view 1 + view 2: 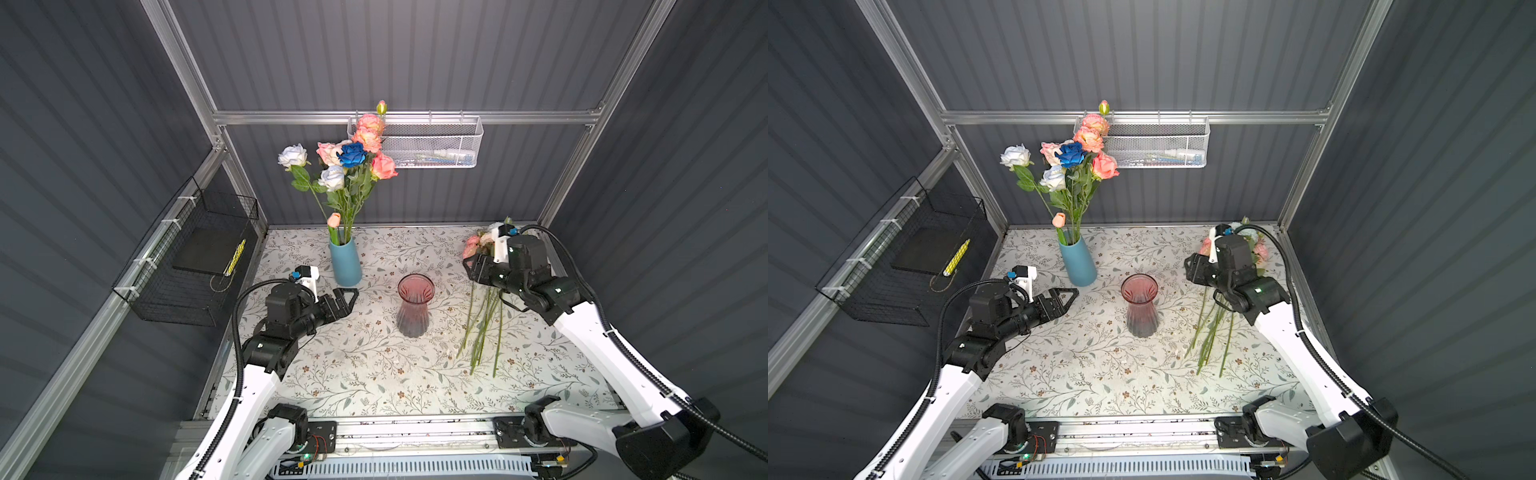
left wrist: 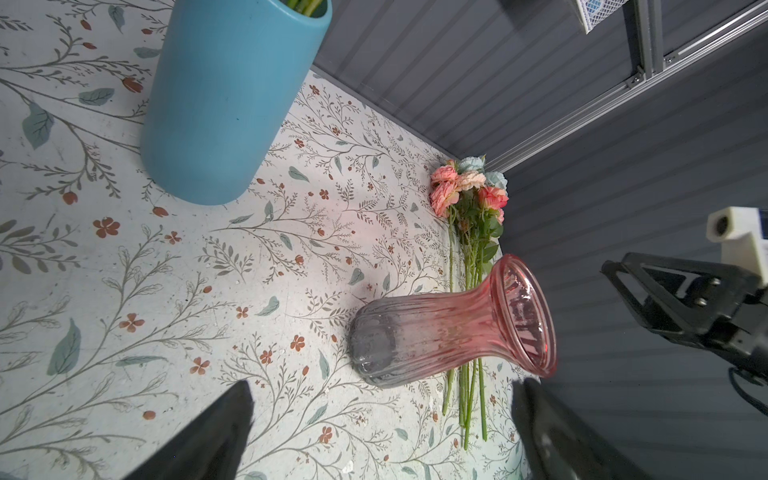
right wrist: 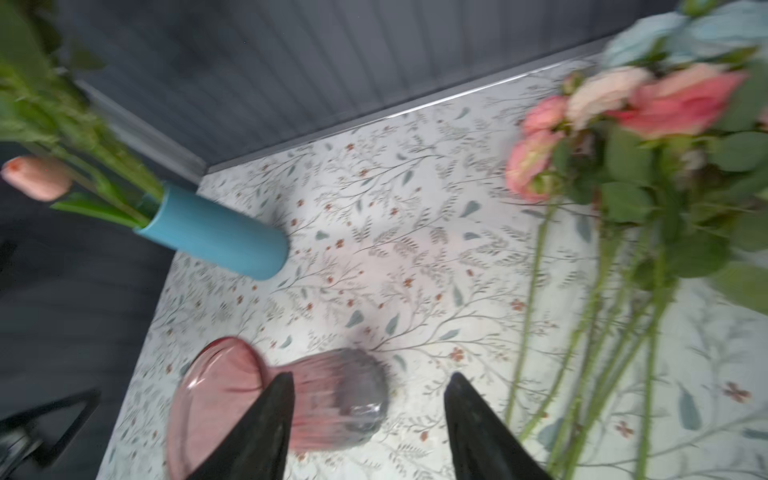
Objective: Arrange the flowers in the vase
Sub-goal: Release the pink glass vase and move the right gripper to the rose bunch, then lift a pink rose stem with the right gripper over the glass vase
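The right gripper stood partly open and empty. Only its own blurred wrist view showed the gap between its two fingers, with nothing gripped there. The loose flowers lay just beside that gap, not in it, their stems flat on the worktop. In both top views the right arm hid most of their heads, but the left wrist view showed them, pink, peach and pale blue, in the far corner. The pink glass vase stood empty between the arms. The left gripper gaped wide and empty near the blue vase, which held more flowers.
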